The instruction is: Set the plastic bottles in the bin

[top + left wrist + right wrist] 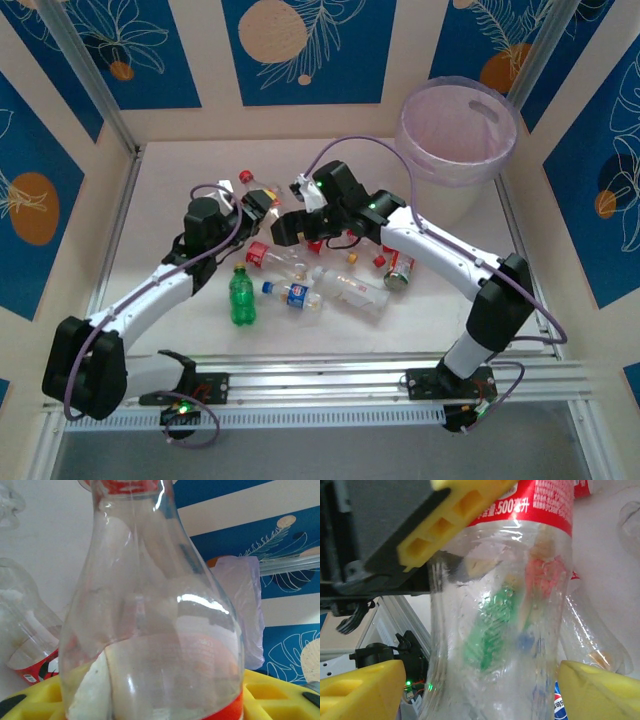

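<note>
Well, my left gripper [155,702] is shut on a bottle [150,605], yellow pads clamped across its red label. My right gripper [480,692] straddles the same bottle lower down its clear body. Its jaws are apart, with one pad about touching and a gap on the other side, so there is no grip there yet. From above, the bottle is held left of the middle of the table [160,200], well apart from the bin [455,175] at the far right. The other bottles [335,285] lie on the near side of it.

The risk, as I judge it, is two grippers on one thin, slick shell. If the right squeezes while the left holds hard, the wall may buckle and pop free — or one arm tugs and the bottle twists loose into the pile.

Its long axis runs near-right to far-left — cap [245,177] pointing far-left, away from the bin.
</note>
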Robot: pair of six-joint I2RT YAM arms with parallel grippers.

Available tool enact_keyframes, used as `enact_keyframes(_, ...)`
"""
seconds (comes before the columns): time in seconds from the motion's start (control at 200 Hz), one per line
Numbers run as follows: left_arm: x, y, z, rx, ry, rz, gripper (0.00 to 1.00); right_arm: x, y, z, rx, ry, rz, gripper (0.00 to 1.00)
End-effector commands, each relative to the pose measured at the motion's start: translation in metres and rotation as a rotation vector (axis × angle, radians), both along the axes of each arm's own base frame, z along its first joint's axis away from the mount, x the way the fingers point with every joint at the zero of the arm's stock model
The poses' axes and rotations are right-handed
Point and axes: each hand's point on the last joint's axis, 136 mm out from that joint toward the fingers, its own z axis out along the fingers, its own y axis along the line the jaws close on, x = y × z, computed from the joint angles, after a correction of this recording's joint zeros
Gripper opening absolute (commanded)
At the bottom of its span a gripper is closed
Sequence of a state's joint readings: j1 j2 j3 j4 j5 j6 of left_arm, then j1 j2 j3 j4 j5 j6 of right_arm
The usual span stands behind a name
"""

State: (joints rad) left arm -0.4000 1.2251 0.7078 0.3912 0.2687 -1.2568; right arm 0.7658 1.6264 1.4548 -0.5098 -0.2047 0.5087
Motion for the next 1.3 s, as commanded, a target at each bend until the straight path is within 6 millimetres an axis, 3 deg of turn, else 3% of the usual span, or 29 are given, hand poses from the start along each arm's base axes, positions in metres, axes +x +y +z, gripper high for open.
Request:
enact_keyframes(0.0,0.004,-0.008,0.026,-0.055,-0.074,-0.008,0.51,0.001,0.006,-0.004,0.026,0.056,0.011,0.78)
enact_keyframes(0.13,0.006,-0.011,0.026,-0.063,-0.076,-0.009,0.52,0.001,0.009,-0.009,0.034,0.093,0.024,0.67)
enact_keyframes(0.3,0.006,-0.009,0.026,-0.053,-0.088,-0.004,0.60,0.006,-0.002,-0.011,0.014,0.093,-0.013,0.56)
enact_keyframes(0.5,0.006,0.012,0.030,-0.031,-0.125,0.055,0.90,0.009,-0.014,-0.004,0.006,0.069,-0.038,0.49)
enact_keyframes(0.665,0.000,0.053,0.029,0.011,-0.106,0.127,0.95,0.027,-0.043,0.020,-0.074,-0.053,-0.078,0.49)
enact_keyframes(0.81,-0.019,0.090,0.011,0.112,-0.053,0.210,0.95,0.051,-0.094,0.068,-0.162,-0.224,-0.169,0.48)
enact_keyframes(0.935,-0.036,0.108,-0.001,0.215,-0.019,0.250,0.94,0.077,-0.162,0.114,-0.243,-0.365,-0.335,0.47)
enact_keyframes(1.151,-0.040,0.114,-0.008,0.253,-0.006,0.260,0.93,0.122,-0.267,0.178,-0.252,-0.562,-0.592,0.47)
enact_keyframes(1.296,-0.038,0.110,-0.010,0.241,0.000,0.242,0.92,0.150,-0.325,0.192,-0.216,-0.575,-0.713,0.47)
